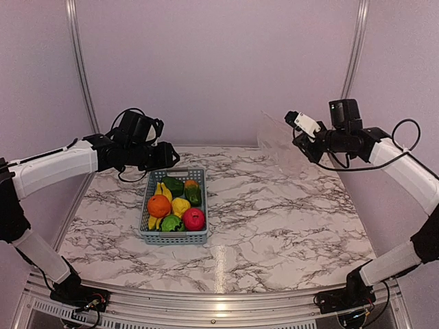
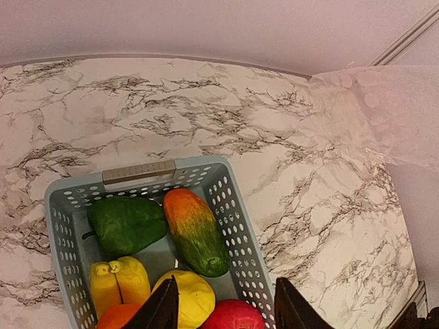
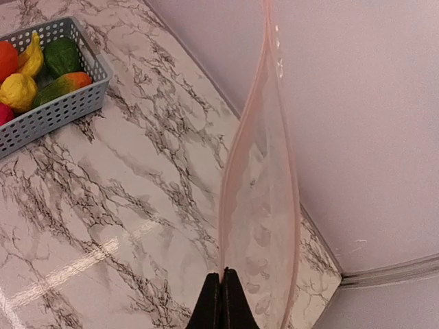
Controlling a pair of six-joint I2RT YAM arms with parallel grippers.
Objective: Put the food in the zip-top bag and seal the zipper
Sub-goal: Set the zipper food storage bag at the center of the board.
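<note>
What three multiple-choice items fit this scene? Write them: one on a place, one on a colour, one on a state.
1. The food lies: A. all in the basket; B. all loose outside it; C. half in, half out.
2. The basket is: A. red; B. grey-blue; C. black.
3. The right tool is: A. wide open; B. shut on the bag; C. out of view.
Key: 1 A, every piece sits within the basket's walls. 2 B, its perforated walls show grey-blue. 3 B, its fingers meet on the bag's edge.
</note>
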